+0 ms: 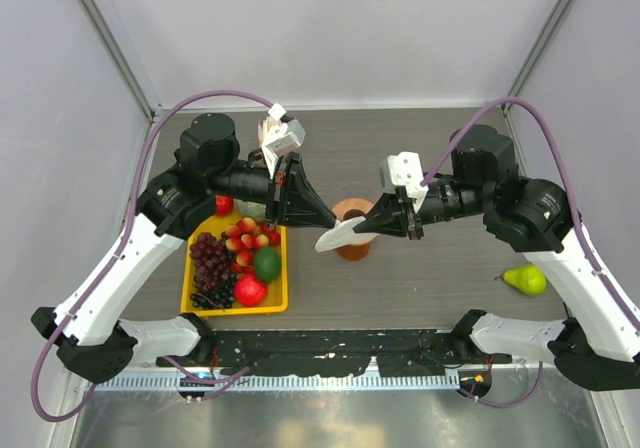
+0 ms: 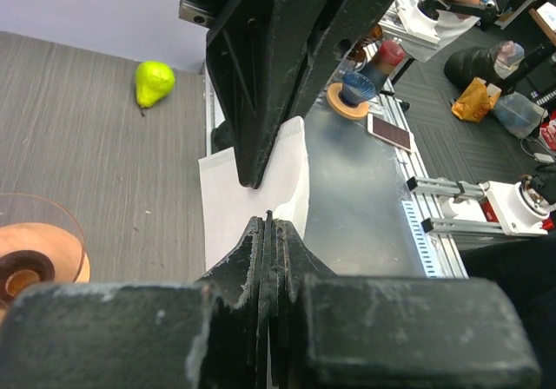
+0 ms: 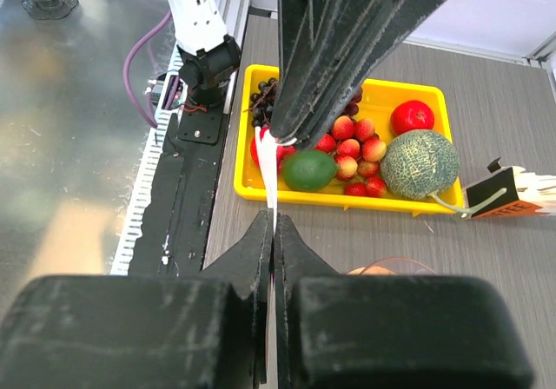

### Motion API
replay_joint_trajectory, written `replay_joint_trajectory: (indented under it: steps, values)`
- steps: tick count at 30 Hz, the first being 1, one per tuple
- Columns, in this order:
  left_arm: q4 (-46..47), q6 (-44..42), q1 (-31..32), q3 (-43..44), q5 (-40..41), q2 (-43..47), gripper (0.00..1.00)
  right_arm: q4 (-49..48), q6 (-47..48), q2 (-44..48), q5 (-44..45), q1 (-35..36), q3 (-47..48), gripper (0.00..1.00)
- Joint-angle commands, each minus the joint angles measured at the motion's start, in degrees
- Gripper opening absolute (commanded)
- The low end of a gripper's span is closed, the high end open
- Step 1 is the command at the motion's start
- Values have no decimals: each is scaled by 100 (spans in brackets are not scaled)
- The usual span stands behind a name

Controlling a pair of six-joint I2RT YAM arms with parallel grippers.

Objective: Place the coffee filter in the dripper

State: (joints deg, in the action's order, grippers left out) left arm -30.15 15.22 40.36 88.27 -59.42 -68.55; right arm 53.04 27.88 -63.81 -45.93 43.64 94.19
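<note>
The coffee filter (image 1: 336, 237), a thin white paper, hangs in the air between both grippers, just left of the dripper (image 1: 353, 216). The dripper is an orange-collared funnel standing mid-table. My right gripper (image 1: 360, 228) is shut on the filter's right edge; in the right wrist view the filter (image 3: 274, 189) shows edge-on, running into the right gripper (image 3: 274, 220). My left gripper (image 1: 330, 222) is shut and pinches the opposite edge. In the left wrist view the filter (image 2: 230, 202) spreads behind the left gripper (image 2: 269, 220), and the dripper (image 2: 35, 263) sits at lower left.
A yellow tray (image 1: 198, 298) of grapes, small red-and-yellow fruits, a lime and a melon (image 3: 420, 163) lies left of the dripper. A green pear (image 1: 527, 279) rests at the right. An upright bundle of papers (image 1: 272, 138) stands at the back, behind the left arm.
</note>
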Motion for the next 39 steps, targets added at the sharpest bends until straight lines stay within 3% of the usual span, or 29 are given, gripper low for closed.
replay_joint_trajectory:
  steps: [1,29,32,39]
  values:
    - [176,86,-10,33,141,-44,0,-48,130,-44,-3,83,249,5]
    - [157,304,60,-90,362,-132,0,-822,-433,-211,357,145,-59,5]
    - [414,832,-220,-170,63,-79,11,-550,-74,-123,331,128,-68,5]
    - [159,184,-652,-161,88,228,47,-487,86,141,278,136,-270,5]
